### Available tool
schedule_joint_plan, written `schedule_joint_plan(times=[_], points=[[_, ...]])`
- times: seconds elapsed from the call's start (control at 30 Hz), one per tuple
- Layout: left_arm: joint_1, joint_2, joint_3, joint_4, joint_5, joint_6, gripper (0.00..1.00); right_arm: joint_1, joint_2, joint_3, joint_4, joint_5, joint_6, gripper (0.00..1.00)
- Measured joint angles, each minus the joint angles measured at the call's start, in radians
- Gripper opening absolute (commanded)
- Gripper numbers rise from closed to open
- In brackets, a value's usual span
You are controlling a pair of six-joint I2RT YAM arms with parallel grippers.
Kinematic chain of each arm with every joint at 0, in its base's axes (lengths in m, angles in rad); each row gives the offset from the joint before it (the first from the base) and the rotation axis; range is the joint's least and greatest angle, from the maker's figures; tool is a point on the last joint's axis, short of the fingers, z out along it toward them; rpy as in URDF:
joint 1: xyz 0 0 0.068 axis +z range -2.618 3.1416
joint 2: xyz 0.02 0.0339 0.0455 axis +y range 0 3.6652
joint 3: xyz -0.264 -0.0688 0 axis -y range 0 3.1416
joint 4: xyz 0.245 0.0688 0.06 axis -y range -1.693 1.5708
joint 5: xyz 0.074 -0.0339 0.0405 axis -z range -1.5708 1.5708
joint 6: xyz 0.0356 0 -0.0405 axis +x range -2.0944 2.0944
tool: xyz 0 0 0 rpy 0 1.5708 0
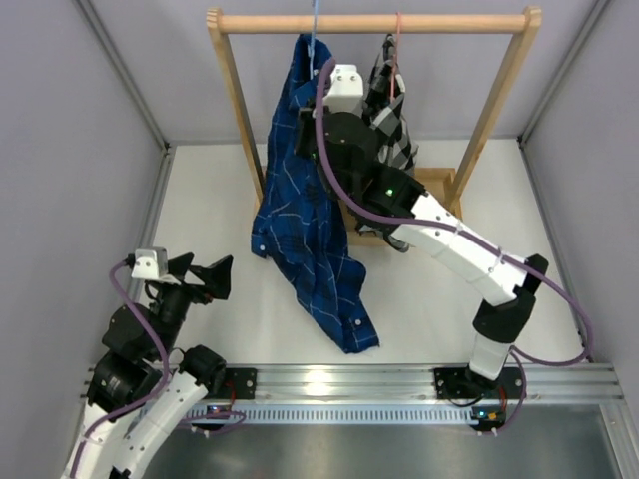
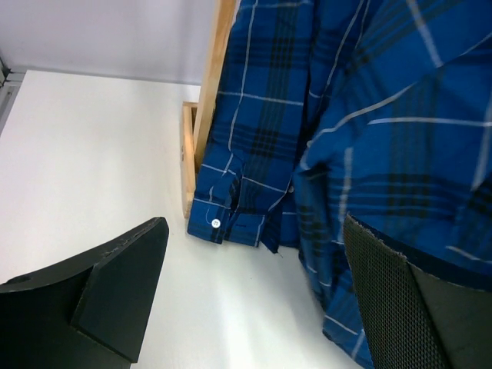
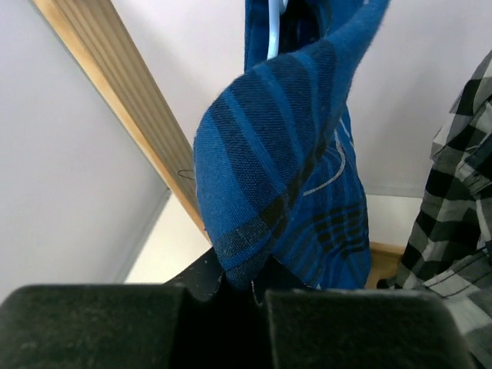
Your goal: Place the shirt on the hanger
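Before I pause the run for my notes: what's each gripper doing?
Left gripper: open, holding nothing.
Right gripper: closed on the shirt.

The shirt [image 1: 300,200] hangs from the rail [image 1: 369,22] — the other shirt [image 1: 399,110] just right.

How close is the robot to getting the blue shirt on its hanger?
Partly done: the shirt hangs at the light blue hanger on the wooden rail. In hand: the right end effector pinches a fold near the top. Left: seating it properly; its tail lies on the table, and the left end effector is open.
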Motion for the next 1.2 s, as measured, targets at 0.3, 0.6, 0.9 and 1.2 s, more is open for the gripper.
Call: schedule_joint_plan(times=[0.3, 0.6, 0.9, 1.2], points=[[0.0, 0.019, -0.001, 0.0, 0.006, -0.016, 0.98, -0.047, 0.165, 0.116, -0.004, -0.012, -0.046, 0.0], [0.022, 0.036, -0.003, 0.0, -0.002, -0.017, 0.98, -0.072, 0.213, 0.066, 0.052, -0.004, -0.049, 0.0], [0.271, 0.167, -0.003, 0.001, 0.022, -0.029, 0.98, -0.042, 0.183, -0.029, 0.151, 0.038, -0.05, 0.75], [0.32, 0.196, -0.003, 0.001, 0.0, -0.035, 0.98, -0.01, -0.106, -0.306, 0.138, -0.066, -0.066, 0.99]])
